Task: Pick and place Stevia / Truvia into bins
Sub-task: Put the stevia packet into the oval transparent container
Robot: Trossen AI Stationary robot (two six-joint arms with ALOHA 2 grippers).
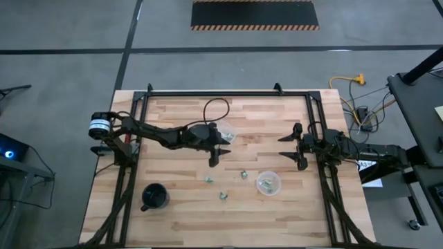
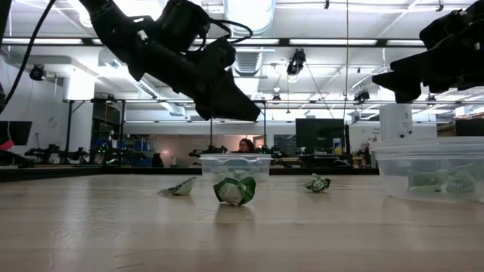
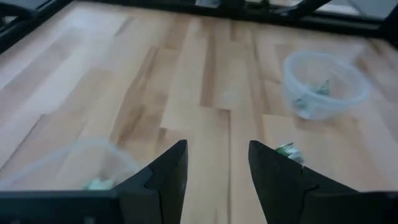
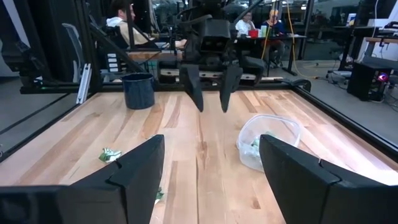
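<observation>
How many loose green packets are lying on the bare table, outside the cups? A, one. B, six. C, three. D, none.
C: the high view shows three packets on the wood between the two clear cups, none in either gripper.

- Robotics lab in open industrial hall: exposed ceiling lights [image 2: 249, 15], grey concrete floor [image 1: 69, 28].
- Hazard-striped floor mat [image 1: 255, 15]; seated people [image 4: 124, 18] at desks beyond wooden table [image 1: 180, 207].
</observation>
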